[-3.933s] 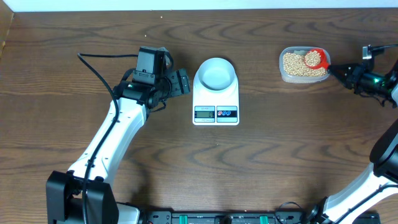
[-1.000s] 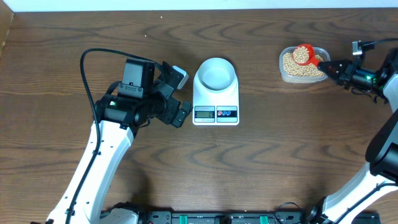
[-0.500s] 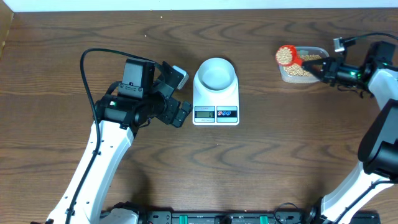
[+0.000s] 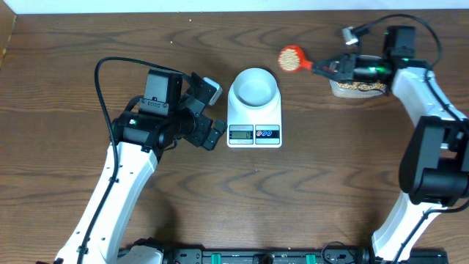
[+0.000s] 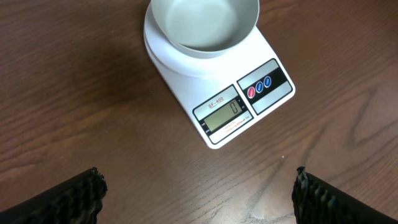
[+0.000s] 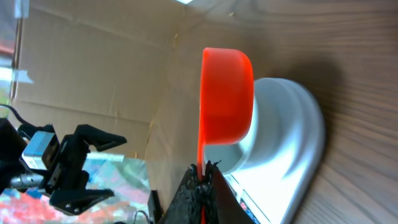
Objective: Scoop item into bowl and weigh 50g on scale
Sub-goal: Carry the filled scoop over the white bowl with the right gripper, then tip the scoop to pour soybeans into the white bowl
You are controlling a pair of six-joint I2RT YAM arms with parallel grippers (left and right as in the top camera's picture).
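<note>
Right pincer [image 4: 331, 67] clenched on the red scoop [image 6: 227, 93], mouth up so its beans [image 4: 292, 56] don't spill, just short of the empty bowl [image 4: 254, 86] atop the scale [image 4: 254, 134] near the far edge of the bench [image 4: 315, 198]; left pincer [image 5: 199, 190] released, hovering beside, and the arm hides most of the tub [image 4: 350, 89].

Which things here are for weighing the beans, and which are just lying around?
For the job: beans, red scoop, right tool holding it, bowl, scale, clear tub.
Just around: cardboard wall, idle left tool.
</note>
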